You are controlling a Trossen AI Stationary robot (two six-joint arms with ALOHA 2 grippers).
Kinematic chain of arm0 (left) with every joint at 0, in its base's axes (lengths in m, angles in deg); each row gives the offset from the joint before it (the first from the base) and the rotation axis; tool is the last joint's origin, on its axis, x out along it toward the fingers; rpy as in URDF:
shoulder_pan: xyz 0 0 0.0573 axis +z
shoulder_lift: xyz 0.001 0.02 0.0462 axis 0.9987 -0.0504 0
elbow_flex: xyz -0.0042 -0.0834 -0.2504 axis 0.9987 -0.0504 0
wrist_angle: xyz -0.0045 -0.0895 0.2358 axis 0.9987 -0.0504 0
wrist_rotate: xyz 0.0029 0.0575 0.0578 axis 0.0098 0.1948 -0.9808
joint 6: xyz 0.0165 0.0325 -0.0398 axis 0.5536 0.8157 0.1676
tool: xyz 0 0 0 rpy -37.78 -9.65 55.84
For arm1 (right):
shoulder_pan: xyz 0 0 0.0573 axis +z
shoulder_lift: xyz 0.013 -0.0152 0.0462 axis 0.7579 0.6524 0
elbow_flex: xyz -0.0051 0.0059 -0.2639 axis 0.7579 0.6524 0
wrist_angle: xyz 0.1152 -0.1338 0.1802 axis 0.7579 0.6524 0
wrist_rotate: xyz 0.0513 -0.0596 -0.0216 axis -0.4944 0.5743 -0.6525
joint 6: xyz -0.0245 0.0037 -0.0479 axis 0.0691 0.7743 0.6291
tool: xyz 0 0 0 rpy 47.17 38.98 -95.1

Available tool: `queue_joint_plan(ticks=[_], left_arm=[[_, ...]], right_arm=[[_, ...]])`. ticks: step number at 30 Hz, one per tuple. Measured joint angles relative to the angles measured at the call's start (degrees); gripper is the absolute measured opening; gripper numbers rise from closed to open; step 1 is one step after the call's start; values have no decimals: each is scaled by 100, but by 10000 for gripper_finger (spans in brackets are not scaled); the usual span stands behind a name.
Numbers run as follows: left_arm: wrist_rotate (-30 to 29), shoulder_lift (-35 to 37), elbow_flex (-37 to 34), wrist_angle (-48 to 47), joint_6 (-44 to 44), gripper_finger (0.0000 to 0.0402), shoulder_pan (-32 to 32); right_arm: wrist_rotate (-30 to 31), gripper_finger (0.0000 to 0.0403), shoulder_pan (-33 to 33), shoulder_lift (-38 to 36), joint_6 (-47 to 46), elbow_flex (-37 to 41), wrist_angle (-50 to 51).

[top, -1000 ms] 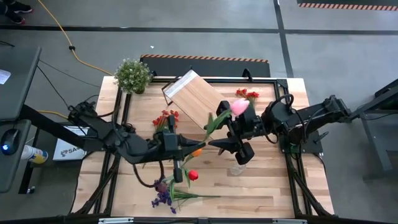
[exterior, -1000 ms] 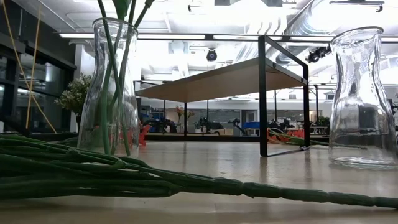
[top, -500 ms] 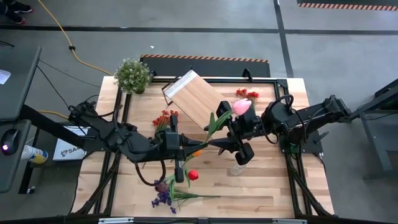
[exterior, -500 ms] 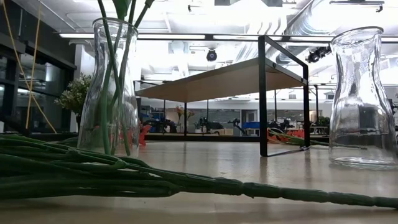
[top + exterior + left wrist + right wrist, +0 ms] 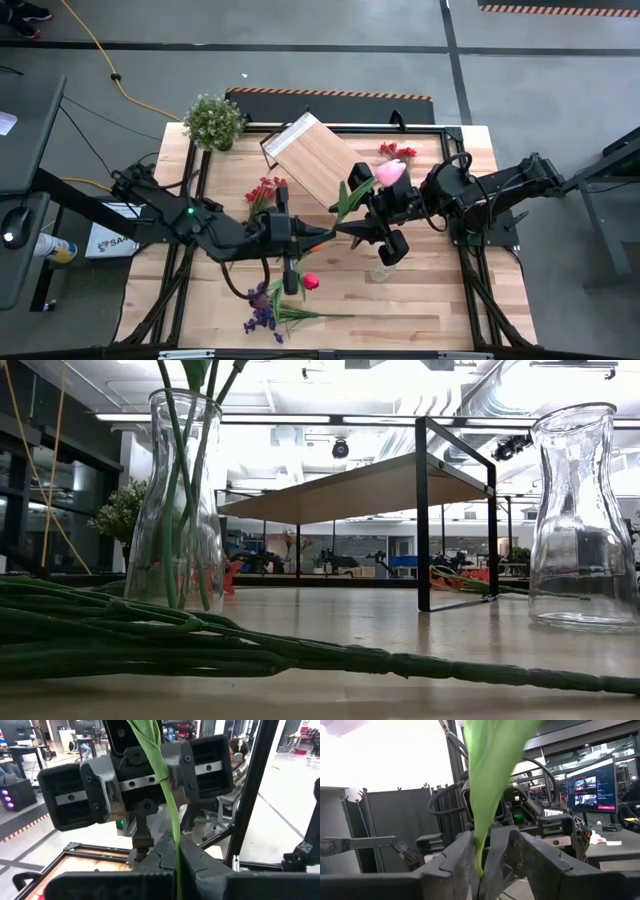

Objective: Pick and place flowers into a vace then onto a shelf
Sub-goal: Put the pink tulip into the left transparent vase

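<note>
A pink tulip (image 5: 388,172) on a long green stem (image 5: 172,815) hangs over the middle of the table, with my left gripper (image 5: 318,238) shut on the stem. My right gripper (image 5: 346,231) faces it tip to tip. In the right wrist view, its fingers stand close on either side of the tulip's green leaf (image 5: 485,780). I cannot tell whether they touch it. One glass vase (image 5: 185,500) holds green stems, and another vase (image 5: 585,520) stands empty. The shelf (image 5: 310,155) stands at the table's far middle. My left gripper pinches the tulip's stem (image 5: 177,862) between its two fingers, well below the bloom. The fingers come in level from the table's left and lie across the stem. The stem rises past the fingertips and slants toward the far right, with the tulip lifted clear of the table.
Loose flowers lie at the near edge, among them a purple spray (image 5: 262,318) and long stems (image 5: 150,640). Red sprays (image 5: 265,190) (image 5: 397,152) lie beside the shelf. A potted plant (image 5: 213,120) stands at the far left corner.
</note>
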Motion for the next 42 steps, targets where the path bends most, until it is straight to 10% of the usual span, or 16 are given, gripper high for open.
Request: queue_joint_plan(ticks=[20, 42], left_arm=[[3, -55, -24, -28, -162, 27, 7], [49, -54, -33, -504, -285, 101, -2]], right_arm=[[-41, 8, 5, 0, 296, 0, 5], [-207, 3, -2, -2, 300, 0, 109]])
